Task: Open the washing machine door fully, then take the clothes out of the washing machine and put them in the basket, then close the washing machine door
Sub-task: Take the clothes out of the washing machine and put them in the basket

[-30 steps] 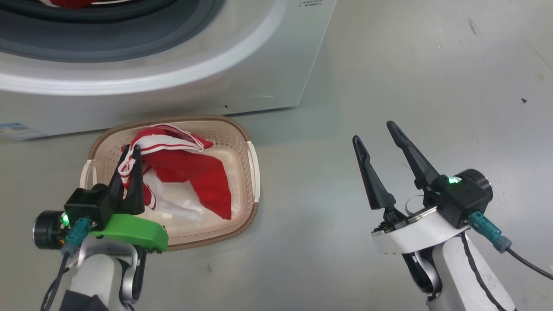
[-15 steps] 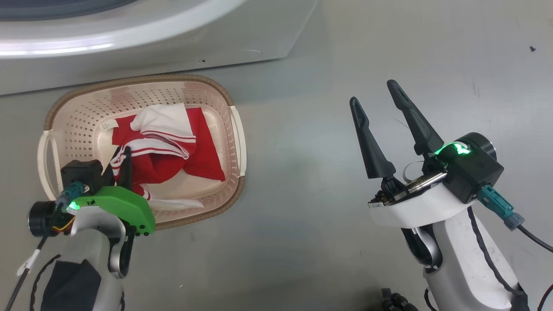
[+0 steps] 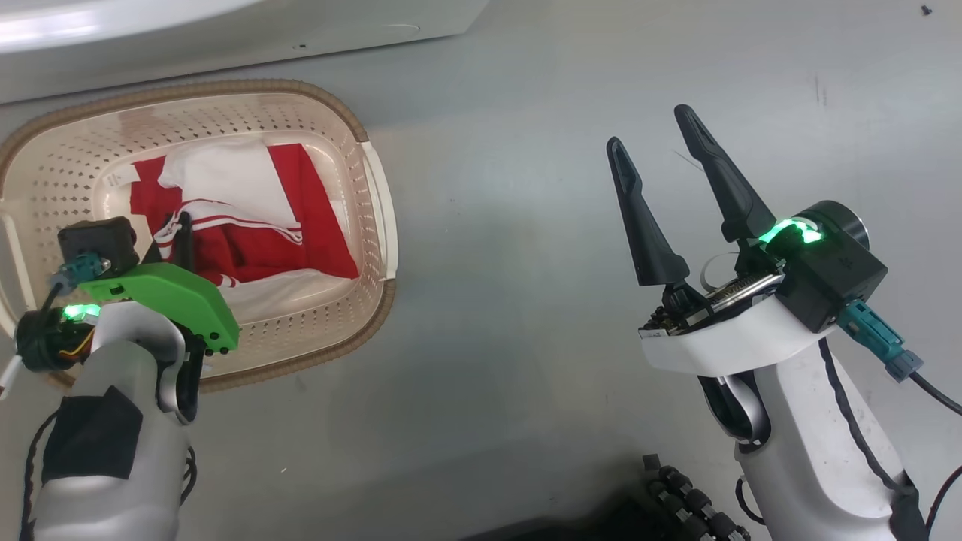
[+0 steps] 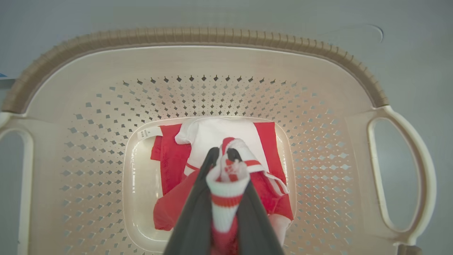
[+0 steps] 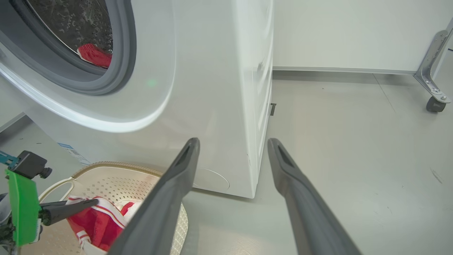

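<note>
The cream basket [image 3: 353, 128] with its brown rim stands on the floor in front of the washing machine [image 3: 225, 30]. Red and white clothes [image 3: 248, 248] lie on its bottom. My left gripper [image 3: 176, 225] hangs low inside the basket, shut on a red and white striped piece [image 4: 226, 191] that trails onto the pile. Far to the right, my right gripper [image 3: 646, 128] stands open over bare floor. In the right wrist view another red garment [image 5: 92, 55] lies in the machine's open drum. The washing machine door is out of view.
Grey floor spreads to the right of the machine [image 5: 212, 88] and the basket [image 5: 106, 166]. A metal leg on a caster [image 5: 433, 102] stands by the far wall. A black ribbed cable [image 3: 691, 496] lies at the head view's bottom edge.
The head camera has tilted down, so the machine slid up mostly out of the picture. My left gripper has sunk into the basket with the garment, which now lies spread flatter. The right gripper sank a little.
</note>
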You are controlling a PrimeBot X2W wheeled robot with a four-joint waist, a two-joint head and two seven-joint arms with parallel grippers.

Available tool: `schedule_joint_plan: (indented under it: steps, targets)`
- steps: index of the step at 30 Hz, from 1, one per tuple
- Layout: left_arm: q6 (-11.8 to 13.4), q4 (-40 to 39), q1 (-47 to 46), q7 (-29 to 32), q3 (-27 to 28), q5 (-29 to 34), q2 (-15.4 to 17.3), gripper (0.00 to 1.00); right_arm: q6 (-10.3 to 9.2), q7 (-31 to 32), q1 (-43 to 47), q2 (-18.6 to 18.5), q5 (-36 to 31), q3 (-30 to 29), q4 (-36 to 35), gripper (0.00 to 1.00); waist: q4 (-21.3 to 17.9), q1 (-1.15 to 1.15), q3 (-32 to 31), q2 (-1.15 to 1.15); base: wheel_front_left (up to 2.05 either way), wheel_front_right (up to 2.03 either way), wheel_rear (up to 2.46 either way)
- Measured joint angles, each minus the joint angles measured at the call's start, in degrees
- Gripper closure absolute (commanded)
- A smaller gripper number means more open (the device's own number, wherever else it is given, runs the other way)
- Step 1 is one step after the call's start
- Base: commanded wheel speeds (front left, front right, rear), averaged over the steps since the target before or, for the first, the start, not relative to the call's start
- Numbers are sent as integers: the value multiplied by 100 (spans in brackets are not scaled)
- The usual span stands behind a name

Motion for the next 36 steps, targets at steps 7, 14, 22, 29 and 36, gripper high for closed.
schedule_joint_plan:
  steps: [7, 14, 22, 29, 36]
  targets:
    - [-30, 508, -196, -62, 93, -53, 2, 100, 0, 0, -18, 1, 8, -12, 22, 0, -105, 0, 139, 0, 0, 0, 0]
    - [-47, 855, -381, -229, 110, -55, 5, 0, 0, 0, -20, 1, 8, -27, 84, 0, -121, 0, 142, 0, 0, 0, 0]
    - [-47, 1152, -529, -546, 118, -41, 24, 0, 0, 0, -110, 0, 8, -67, 156, 0, -110, 0, 61, 0, 0, 0, 0]
    - [-55, 1291, -529, -951, 135, -38, 27, 0, 1, 0, -109, 1, 2, -143, 259, 0, -64, 0, -127, 0, 0, 0, 0]
    - [-185, 1293, -517, -1135, 86, 9, -15, 0, 1, 0, -90, 1, -23, -243, 387, 0, 9, 0, -408, 0, 0, 0, 0]
